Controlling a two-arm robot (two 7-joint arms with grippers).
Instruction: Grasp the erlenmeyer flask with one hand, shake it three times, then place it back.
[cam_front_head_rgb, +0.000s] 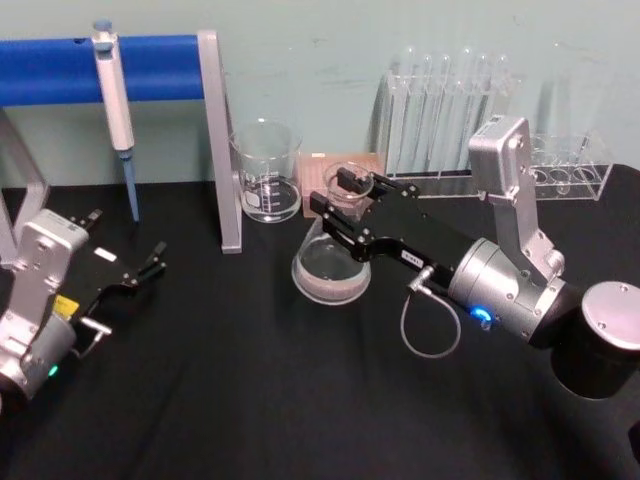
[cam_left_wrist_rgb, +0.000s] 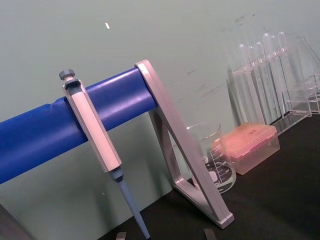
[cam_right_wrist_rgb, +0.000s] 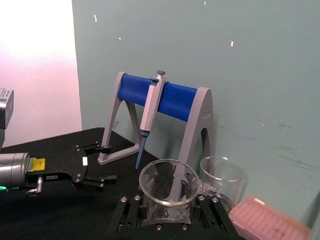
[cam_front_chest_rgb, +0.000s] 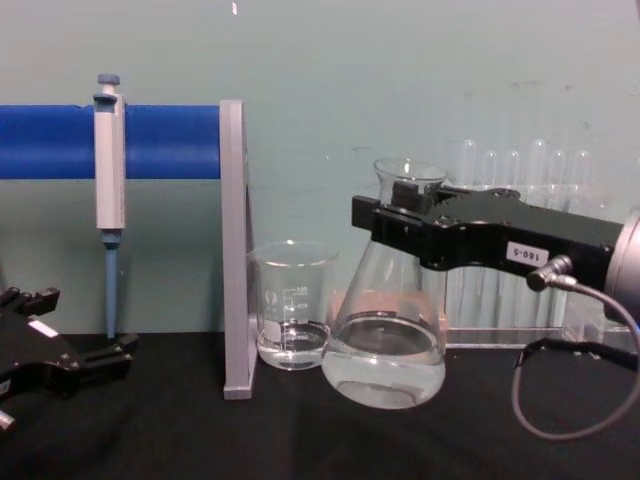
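1. Already the grasp looks done. In the head view the right end effector (cam_front_head_rgb: 345, 203) pinches the erlenmeyer flask (cam_front_head_rgb: 328, 268) at its neck, mid-tabletop toward the far edge. The left end effector (cam_front_head_rgb: 150, 262) rests spread near the left edge.
2. Right wrist view: the jaws flank the neck just below the flared rim.
3. Chest view: the clear flask (cam_front_chest_rgb: 385, 350) hangs tilted and seems lifted, with liquid pooled in its wide base. I judge the shaking is in hand, count unknowable, and the set-down remains.

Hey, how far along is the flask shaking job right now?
Grasp looks done: the right gripper is shut on the erlenmeyer flask at its neck, holding it tilted. How many shakes are done can't be told. To do: setting it back upright on the table. The left gripper lies open, idle, at the left.
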